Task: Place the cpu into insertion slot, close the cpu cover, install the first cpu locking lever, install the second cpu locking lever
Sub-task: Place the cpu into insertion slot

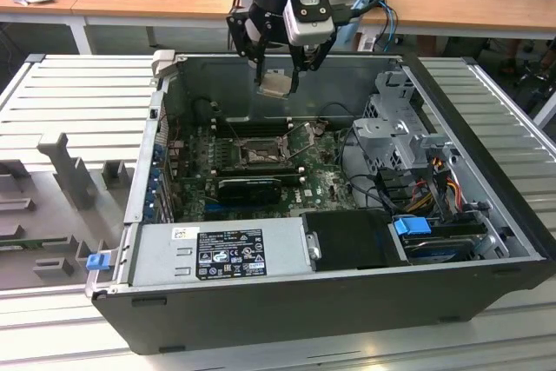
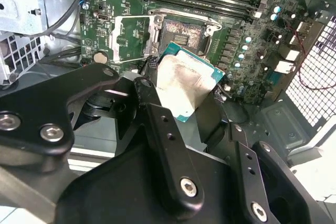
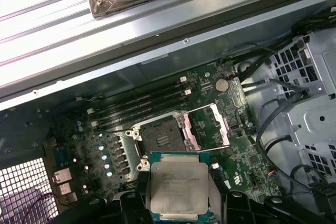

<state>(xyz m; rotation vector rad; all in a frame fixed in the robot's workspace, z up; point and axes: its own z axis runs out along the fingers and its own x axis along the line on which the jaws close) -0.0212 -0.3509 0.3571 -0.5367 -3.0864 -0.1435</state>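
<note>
- Exterior view: the pincer [image 1: 280, 78] hangs above the open computer case [image 1: 287, 301], near its far wall. Its jaws are closed partway onto the cpu [image 1: 276, 85], gripping it by two opposite edges.
- Exterior view: the insertion slot [image 1: 259, 155] lies below the pincer and well apart from it, and does not appear to be straight beneath it. A straight descent from here would likely land the chip on the board beside the socket.
- Second wrist view: the cpu [image 2: 185, 85] sits tilted between the black fingers [image 2: 160, 129], with a smeared residue on its pale face. An edge grip on so thin a part can slip. A tilted chip can enter corner-first and bend the socket contacts.
- Second wrist view: the cpu cover [image 2: 134, 38] stands swung open just beside the socket, beyond the fingertips. A finger coming down on that side can strike the frame.
- First wrist view: the cpu [image 3: 178, 187] is held short of the socket [image 3: 161, 136], which is empty and exposed. The memory slots [image 3: 142, 103] lie farther beyond it. Orientation marks cannot be read, so a wrongly turned chip is a risk.
</note>
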